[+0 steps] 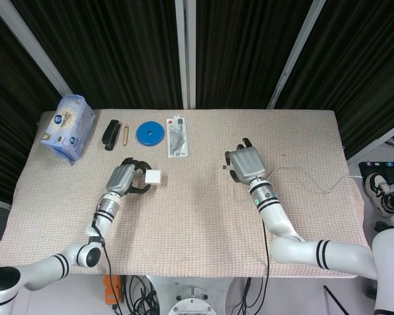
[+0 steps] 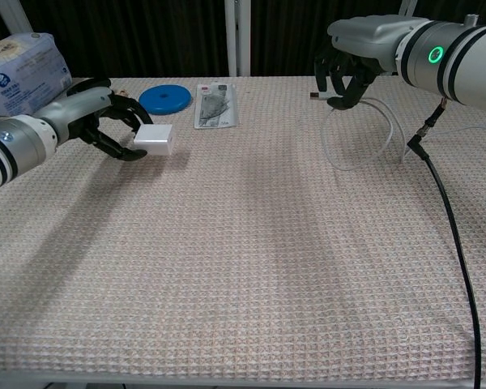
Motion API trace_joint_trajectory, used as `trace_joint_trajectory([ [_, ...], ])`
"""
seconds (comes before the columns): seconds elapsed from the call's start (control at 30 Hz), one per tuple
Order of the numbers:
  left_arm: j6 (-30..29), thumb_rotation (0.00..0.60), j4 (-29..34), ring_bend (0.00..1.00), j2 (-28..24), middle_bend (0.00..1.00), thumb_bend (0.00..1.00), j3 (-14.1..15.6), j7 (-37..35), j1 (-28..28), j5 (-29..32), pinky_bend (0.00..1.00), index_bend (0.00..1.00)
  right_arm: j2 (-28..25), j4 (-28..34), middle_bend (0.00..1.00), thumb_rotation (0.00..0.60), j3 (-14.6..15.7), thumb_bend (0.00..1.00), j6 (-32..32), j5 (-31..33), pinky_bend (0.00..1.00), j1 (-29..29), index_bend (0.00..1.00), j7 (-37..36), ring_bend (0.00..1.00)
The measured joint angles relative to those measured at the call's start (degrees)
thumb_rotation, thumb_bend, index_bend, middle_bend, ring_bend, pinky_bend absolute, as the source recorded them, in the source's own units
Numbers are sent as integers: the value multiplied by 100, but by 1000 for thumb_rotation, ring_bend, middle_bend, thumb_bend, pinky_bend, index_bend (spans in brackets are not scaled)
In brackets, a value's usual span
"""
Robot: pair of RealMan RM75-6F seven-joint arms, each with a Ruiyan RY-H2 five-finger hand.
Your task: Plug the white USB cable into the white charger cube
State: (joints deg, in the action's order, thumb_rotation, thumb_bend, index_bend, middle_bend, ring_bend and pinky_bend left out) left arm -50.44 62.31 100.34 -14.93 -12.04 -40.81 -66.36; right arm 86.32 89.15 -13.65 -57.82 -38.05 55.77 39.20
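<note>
Left hand (image 2: 105,121): grips white charger cube (image 2: 156,139), lifted just above table cloth (image 2: 251,267), left of centre.
Right hand (image 2: 346,73): pinches USB plug (image 2: 315,96) of white cable (image 2: 364,138); plug tip points toward the cube.
Gap: cube and plug well apart, facing each other across the table; alignment unconfirmed.

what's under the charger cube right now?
Only bare table mat. The left hand holds the charger cube lifted off it, with nothing visible beneath. The cube's underside is hidden in both views.
</note>
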Motion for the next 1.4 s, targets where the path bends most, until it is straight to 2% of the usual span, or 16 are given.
trace_joint_trajectory([
  [0.23, -324, 600, 211, 195, 28, 489, 469, -121, -483, 83, -232, 110, 540, 171, -4, 596, 600, -132, 425, 176, 281, 126, 214, 625, -23, 300],
  [0.73, -394, 599, 647, 195, 97, 489, 469, -368, 372, -111, 147, 110, 541, 1204, -758, 598, 600, -437, 425, 145, 732, 127, 915, 628, 153, 300],
  [1.4, -291, 599, 945, 195, -105, 489, 469, -330, 801, -212, 318, 108, 541, 1602, -1218, 597, 600, -512, 425, 246, 837, 127, 1232, 628, 258, 300],
])
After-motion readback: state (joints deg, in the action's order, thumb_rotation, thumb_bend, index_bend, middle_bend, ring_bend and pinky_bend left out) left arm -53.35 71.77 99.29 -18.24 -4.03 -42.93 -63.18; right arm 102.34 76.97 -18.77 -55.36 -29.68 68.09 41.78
